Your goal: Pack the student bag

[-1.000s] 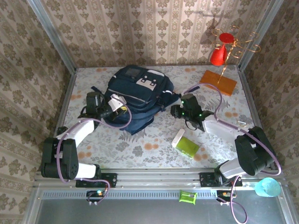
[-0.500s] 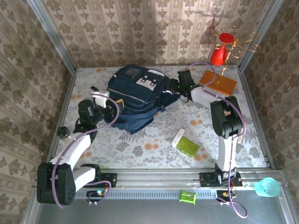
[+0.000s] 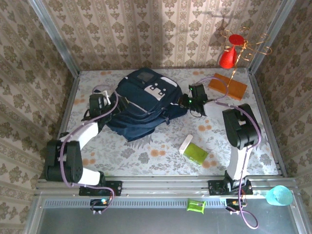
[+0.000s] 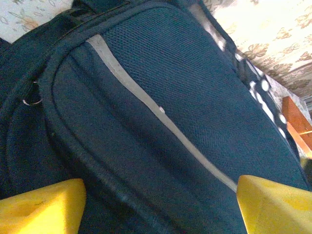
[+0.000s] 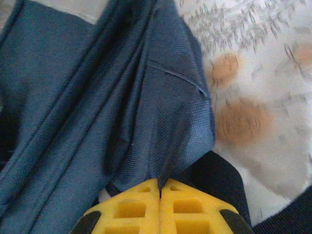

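The student bag [image 3: 144, 100] is lying on the desk [image 3: 146, 161], toward the far edge and left of centre, with its buckle patch facing up and its light stripe [image 4: 161, 117] running across the front. The right pincer [image 5: 160, 187] is pressing its fingers together on a fold of the bag's navy fabric at its right side. Whether that fold is a strap or the edge of a flap is hard to tell from so close. The left pincer [image 4: 158, 207] is hanging just beside the bag's left flank, fingers wide apart and gripping nothing, with a small metal ring [image 4: 31, 101] showing ahead of it.

The step in hand is probably opening the bag. To do it well, the right side should be keeping the cloth taut while the left is closing on the ring, not on loose cloth, and pulling along the seam. The green-and-white items [image 3: 194, 150] are lying nearer the near edge, well apart from the bag.
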`<state>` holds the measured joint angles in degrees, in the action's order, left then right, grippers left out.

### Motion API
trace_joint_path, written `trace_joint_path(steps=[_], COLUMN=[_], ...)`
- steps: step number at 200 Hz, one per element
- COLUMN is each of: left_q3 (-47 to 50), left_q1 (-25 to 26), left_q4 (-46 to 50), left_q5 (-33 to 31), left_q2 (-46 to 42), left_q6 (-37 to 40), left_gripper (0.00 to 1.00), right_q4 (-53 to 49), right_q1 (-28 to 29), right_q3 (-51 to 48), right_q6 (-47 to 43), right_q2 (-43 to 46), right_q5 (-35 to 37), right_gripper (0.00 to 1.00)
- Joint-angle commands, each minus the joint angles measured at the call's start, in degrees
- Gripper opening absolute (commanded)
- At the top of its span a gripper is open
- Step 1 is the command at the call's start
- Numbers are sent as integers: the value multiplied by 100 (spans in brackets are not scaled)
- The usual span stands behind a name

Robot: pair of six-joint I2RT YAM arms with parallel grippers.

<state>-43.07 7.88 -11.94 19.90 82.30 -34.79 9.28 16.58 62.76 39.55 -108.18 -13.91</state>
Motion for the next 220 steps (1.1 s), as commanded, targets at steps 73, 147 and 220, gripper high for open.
trace_joint_path(steps=[73,147,220], left_q3=[-1664,365,539], left_q1=[40,2567,3048], left_q4=[626,1717,1789], left_q5=[-506,-3115,-2232], left_q2=[1114,-1945,-2057], left_q6=[361,359,-71], left_gripper=[86,82,71], right_q4=[-110,-166,-1024], right_q1=[900,1521,1682], right_q3=[-1951,-827,934], right_q6=[-500,-1199,-451], right_q2=[2365,2071,550], right_q5=[1634,230,-225], right_gripper=[30,52,52])
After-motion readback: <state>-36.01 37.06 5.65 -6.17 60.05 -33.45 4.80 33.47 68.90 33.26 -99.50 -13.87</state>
